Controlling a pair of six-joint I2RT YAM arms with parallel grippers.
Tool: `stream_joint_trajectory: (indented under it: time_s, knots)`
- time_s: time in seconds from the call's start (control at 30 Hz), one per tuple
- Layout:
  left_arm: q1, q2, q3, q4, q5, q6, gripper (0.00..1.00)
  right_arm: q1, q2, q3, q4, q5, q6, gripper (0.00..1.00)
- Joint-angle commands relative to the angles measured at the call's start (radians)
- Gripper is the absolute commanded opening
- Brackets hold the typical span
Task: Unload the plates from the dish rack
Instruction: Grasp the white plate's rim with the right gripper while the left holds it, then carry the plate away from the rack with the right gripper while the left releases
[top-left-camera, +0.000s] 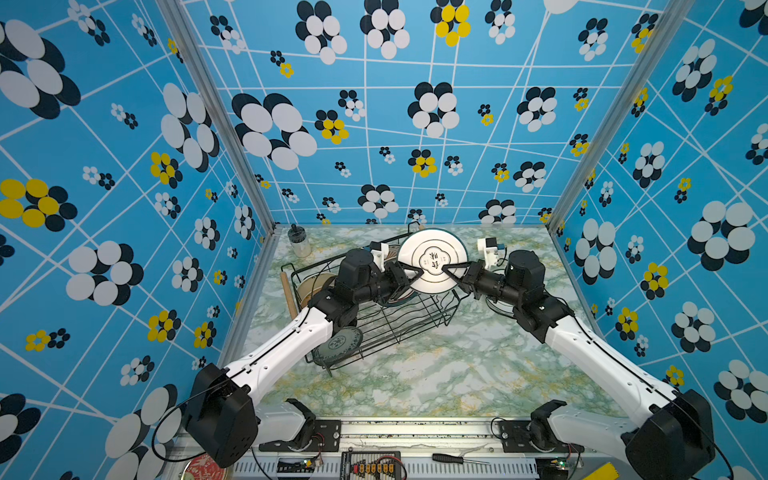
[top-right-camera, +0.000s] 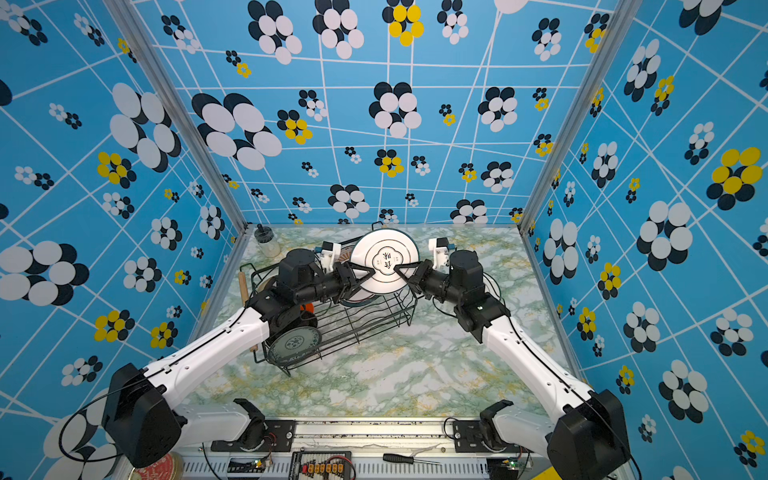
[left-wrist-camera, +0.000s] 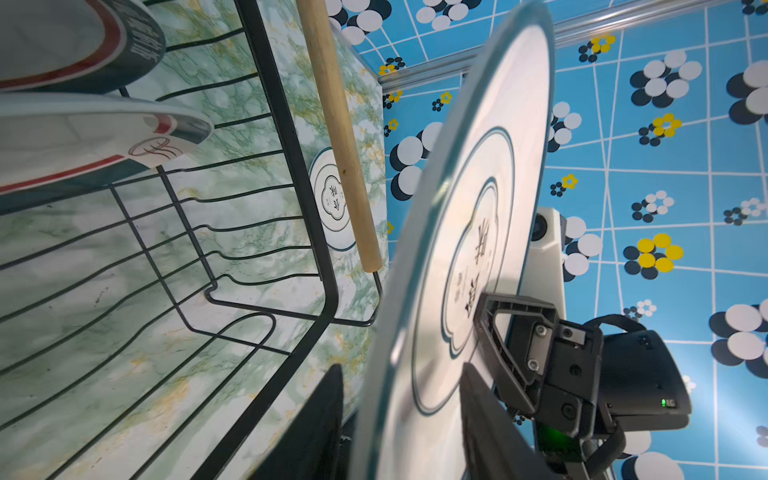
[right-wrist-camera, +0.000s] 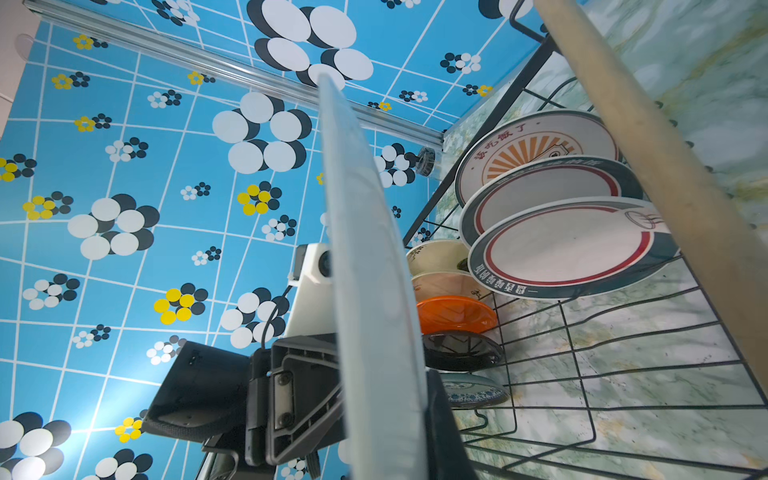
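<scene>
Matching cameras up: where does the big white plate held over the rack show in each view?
In a top view: white plate, centre, facing the camera.
In a top view: centre too.
Left wrist: slanted face, filling the middle.
Right wrist: edge-on, down the middle.
Shared landmark: dish rack.

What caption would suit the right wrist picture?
White plate held edge-on; other plates stand in the dish rack beside it.
</scene>
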Motion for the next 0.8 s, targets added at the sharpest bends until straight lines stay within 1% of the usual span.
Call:
stream_joint_trajectory:
  time_s: [0.0,0.07,0.1,0.13,0.3,0.4,0.43,0.5,0.67,0.7,0.77]
  knots:
    - [0.012,0.018,0.056,-0.043,0.023,0.079,0.54,-0.013,-0.005,0.036,0.016,0.011,-0.035,0.00]
    - [0.026,0.026,0.067,-0.048,0.041,0.094,0.58,-0.031,-0.004,0.048,0.001,0.008,-0.045,0.00]
    - [0.035,0.028,0.071,-0.049,0.050,0.100,0.71,-0.044,-0.001,0.059,-0.016,0.006,-0.055,0.00]
    - [0.045,0.029,0.074,-0.053,0.059,0.109,0.76,-0.057,0.001,0.069,-0.036,0.003,-0.069,0.00]
    - [0.095,0.033,0.104,-0.104,0.091,0.160,0.80,-0.140,0.012,0.106,-0.075,-0.031,-0.085,0.00]
    - [0.129,0.037,0.135,-0.166,0.102,0.205,0.88,-0.184,0.019,0.165,-0.177,-0.031,-0.157,0.00]
    - [0.137,0.037,0.148,-0.191,0.102,0.226,0.94,-0.199,0.020,0.190,-0.228,-0.022,-0.191,0.00]
    - [0.149,0.036,0.173,-0.246,0.094,0.265,0.99,-0.231,0.015,0.228,-0.299,-0.014,-0.242,0.00]
    - [0.155,0.041,0.260,-0.422,0.051,0.409,0.99,-0.316,0.003,0.315,-0.494,0.024,-0.372,0.00]
    - [0.153,0.045,0.280,-0.471,0.032,0.437,0.99,-0.357,0.000,0.331,-0.532,0.037,-0.402,0.00]
    - [0.150,0.036,0.297,-0.526,-0.020,0.480,0.99,-0.388,-0.005,0.360,-0.616,0.071,-0.455,0.00]
